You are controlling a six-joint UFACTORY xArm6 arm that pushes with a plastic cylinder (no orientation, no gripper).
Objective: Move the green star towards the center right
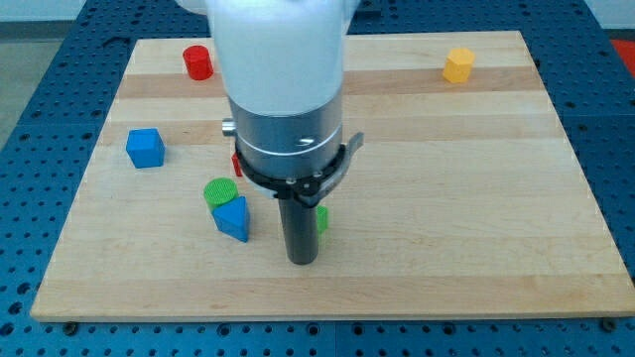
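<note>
Camera view, single entry.
- My tip (302, 261): bare rod end, nothing to open or close, resting on the wooden board (476, 248) low and left of middle.
- Green star (321, 218): mostly hidden behind the rod, a sliver showing at its right edge, just beside it.
- Relation: star lies right of and slightly above my tip; a rightward push looks suitable.
- Others: green cylinder (220, 190), blue block (233, 218), blue cube (145, 148), red cylinder (198, 62), yellow block (457, 65).

red cylinder (198, 61), yellow block (458, 65), blue cube (145, 148), possibly green star (322, 218)
</note>
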